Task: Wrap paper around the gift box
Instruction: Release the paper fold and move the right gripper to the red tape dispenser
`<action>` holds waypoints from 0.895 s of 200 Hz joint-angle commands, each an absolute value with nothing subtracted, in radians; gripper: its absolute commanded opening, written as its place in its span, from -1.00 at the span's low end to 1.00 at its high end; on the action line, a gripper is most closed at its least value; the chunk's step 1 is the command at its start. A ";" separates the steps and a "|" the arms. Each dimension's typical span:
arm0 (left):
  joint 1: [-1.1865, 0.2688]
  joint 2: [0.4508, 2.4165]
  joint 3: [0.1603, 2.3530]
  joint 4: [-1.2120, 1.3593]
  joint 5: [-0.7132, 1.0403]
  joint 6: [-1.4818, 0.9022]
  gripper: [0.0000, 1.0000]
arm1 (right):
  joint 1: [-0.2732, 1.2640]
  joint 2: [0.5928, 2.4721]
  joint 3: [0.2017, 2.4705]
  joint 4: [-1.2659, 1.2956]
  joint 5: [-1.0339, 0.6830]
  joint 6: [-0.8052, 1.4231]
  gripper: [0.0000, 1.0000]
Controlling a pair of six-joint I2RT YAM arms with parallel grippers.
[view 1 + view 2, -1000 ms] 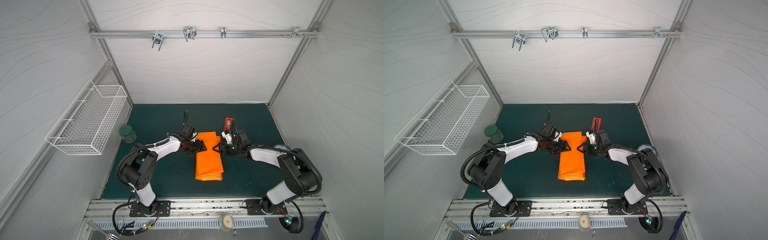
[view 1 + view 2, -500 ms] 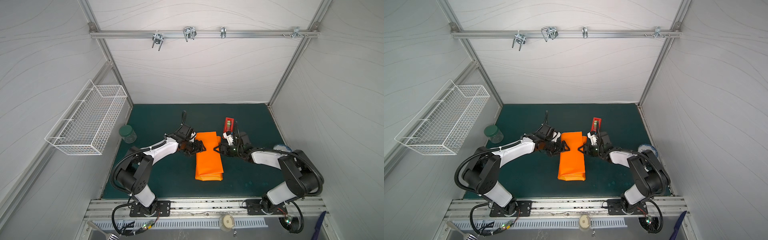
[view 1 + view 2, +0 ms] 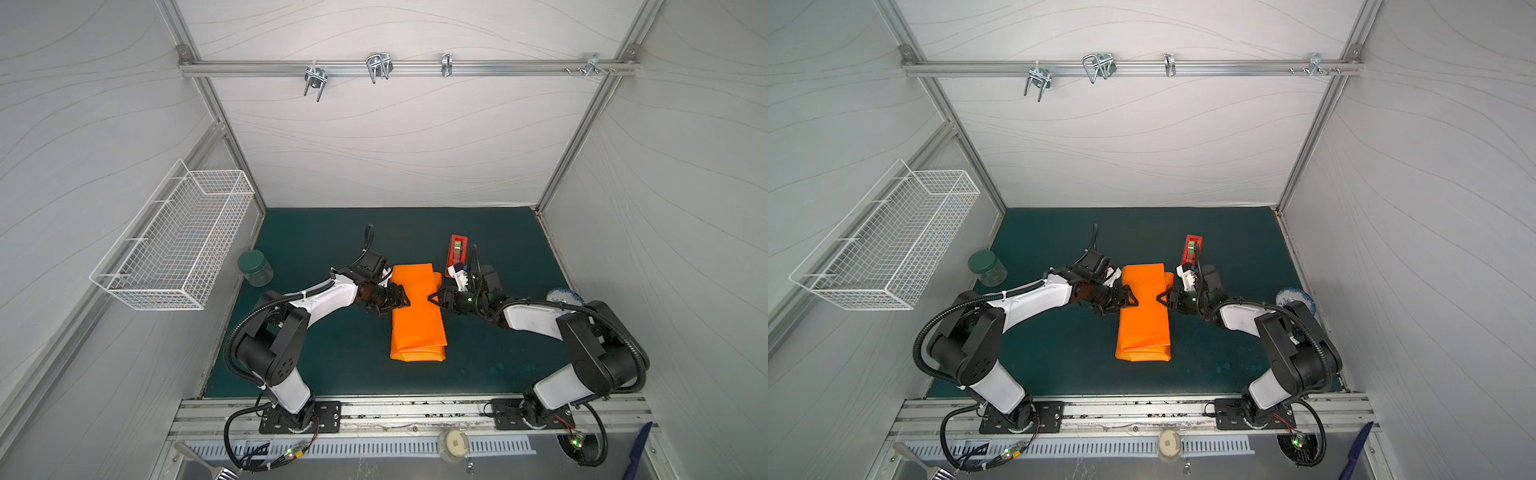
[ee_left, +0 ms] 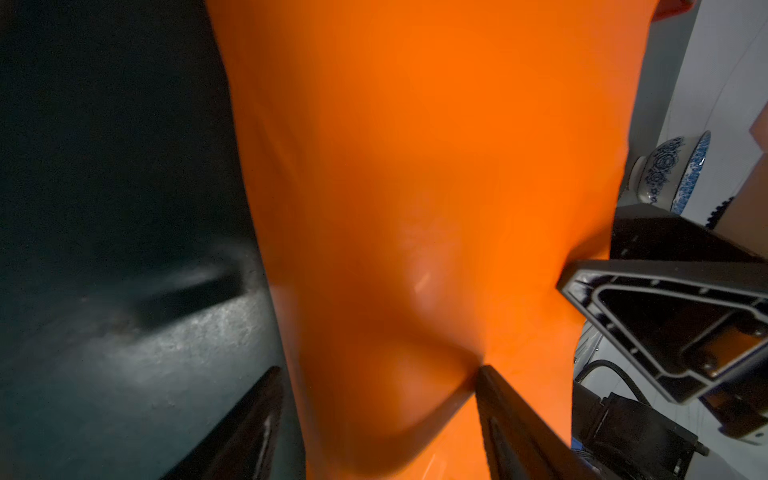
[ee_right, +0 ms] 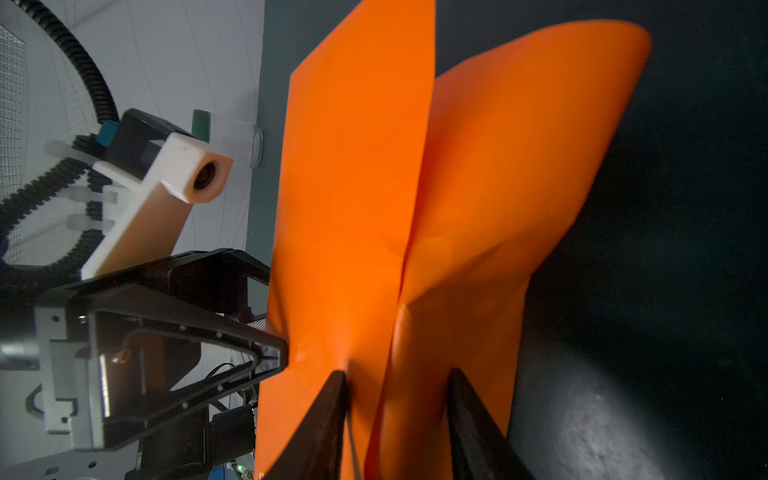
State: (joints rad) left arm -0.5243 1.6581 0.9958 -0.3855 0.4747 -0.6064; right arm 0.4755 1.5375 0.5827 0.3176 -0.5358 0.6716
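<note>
Paper [image 3: 417,320] lies folded into a long bundle in the middle of the mat [image 3: 332,257], running 12 to 6 o'clock. The left claw [image 3: 404,298] straddles its 9 o'clock edge, spread. The right claw [image 3: 432,299], also spread, straddles a flap at 3 o'clock.

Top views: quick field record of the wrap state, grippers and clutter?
paper: folded into a long bundle on the green mat
gift box: not visible
left gripper: fingers straddle the paper's left edge, grip unclear
right gripper: fingers straddle its right edge, grip unclear
nearby: red tape dispenser, green-lidded jar, blue-and-white bowl
</note>
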 commanded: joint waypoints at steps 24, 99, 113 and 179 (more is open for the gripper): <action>-0.523 1.711 0.985 -0.377 0.481 -0.578 0.49 | 0.488 1.590 0.536 0.107 -0.483 0.663 -0.20; -0.525 1.730 0.928 -0.394 0.430 -0.565 0.37 | 0.447 1.532 0.644 -0.014 -0.510 0.606 0.03; -0.529 1.734 0.924 -0.402 0.414 -0.561 0.35 | 0.431 1.509 0.671 -0.041 -0.518 0.595 0.11; -0.531 1.743 0.912 -0.416 0.375 -0.552 0.31 | 0.336 1.366 0.768 -0.187 -0.474 0.536 0.41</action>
